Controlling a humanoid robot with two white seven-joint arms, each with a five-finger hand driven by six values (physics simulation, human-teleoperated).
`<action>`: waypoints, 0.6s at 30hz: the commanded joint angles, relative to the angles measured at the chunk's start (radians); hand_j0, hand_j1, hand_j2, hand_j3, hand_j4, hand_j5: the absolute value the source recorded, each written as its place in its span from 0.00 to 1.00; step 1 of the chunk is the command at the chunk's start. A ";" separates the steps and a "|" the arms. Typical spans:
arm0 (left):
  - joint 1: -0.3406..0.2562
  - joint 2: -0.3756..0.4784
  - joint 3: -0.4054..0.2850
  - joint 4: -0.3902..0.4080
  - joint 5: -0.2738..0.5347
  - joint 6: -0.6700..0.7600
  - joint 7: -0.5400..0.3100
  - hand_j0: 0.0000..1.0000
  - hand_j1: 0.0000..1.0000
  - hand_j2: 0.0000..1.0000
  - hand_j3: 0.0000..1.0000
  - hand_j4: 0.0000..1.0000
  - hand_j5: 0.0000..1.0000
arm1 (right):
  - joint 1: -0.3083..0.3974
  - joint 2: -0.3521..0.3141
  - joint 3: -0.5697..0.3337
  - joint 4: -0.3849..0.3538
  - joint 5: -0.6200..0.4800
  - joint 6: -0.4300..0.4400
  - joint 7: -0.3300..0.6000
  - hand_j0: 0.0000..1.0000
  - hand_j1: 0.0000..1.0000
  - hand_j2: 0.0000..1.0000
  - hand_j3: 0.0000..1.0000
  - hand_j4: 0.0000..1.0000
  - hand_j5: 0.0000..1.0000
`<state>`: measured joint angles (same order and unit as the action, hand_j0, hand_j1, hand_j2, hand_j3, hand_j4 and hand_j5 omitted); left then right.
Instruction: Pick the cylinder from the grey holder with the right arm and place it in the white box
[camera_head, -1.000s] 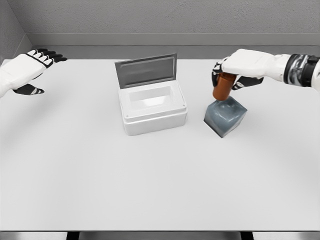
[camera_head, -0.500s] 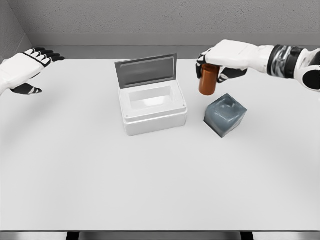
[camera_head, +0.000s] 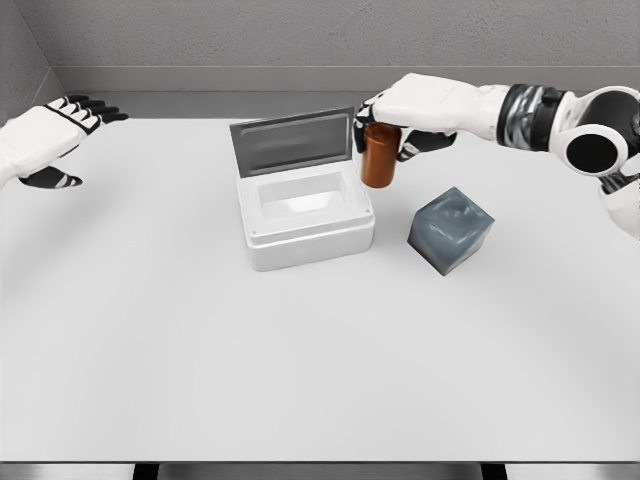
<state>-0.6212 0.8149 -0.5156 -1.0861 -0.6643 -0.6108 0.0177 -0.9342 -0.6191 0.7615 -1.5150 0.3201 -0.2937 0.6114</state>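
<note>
We see a broad white counter (camera_head: 300, 370) filling most of the view, its surface smooth and evenly lit, with soft shadows lying on it near the middle. Its near edge runs along the bottom of the picture, and under that edge we make out a dark strip. Behind the counter stands a grey wall (camera_head: 300, 35) with a rough, speckled texture, and a second wall meets it at the upper left corner.

The right hand (camera_head: 405, 108) holds the cylinder (camera_head: 380, 155) beneath it, above the desk (camera_head: 300, 360). The box (camera_head: 305, 215) sits just below-left of that hand, the holder (camera_head: 451, 229) below-right. The left hand (camera_head: 45, 140) hangs far left.
</note>
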 joint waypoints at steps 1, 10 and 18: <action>0.000 0.001 0.002 0.000 0.006 0.000 0.001 1.00 1.00 1.00 1.00 1.00 1.00 | -0.002 0.022 -0.001 0.013 0.001 0.001 -0.001 0.46 0.46 0.46 0.46 0.46 0.46; 0.000 0.001 0.002 0.000 0.006 0.000 0.001 1.00 1.00 1.00 1.00 1.00 1.00 | -0.014 0.078 -0.001 0.045 0.033 0.001 -0.001 0.46 0.46 0.46 0.46 0.46 0.46; 0.002 0.001 0.002 0.000 0.006 0.000 0.001 1.00 1.00 1.00 1.00 1.00 1.00 | -0.015 0.122 -0.001 0.098 0.062 -0.001 -0.001 0.46 0.46 0.46 0.46 0.46 0.46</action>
<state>-0.6197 0.8151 -0.5151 -1.0860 -0.6643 -0.6108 0.0178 -0.9495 -0.5064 0.7617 -1.4282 0.3797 -0.2953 0.6114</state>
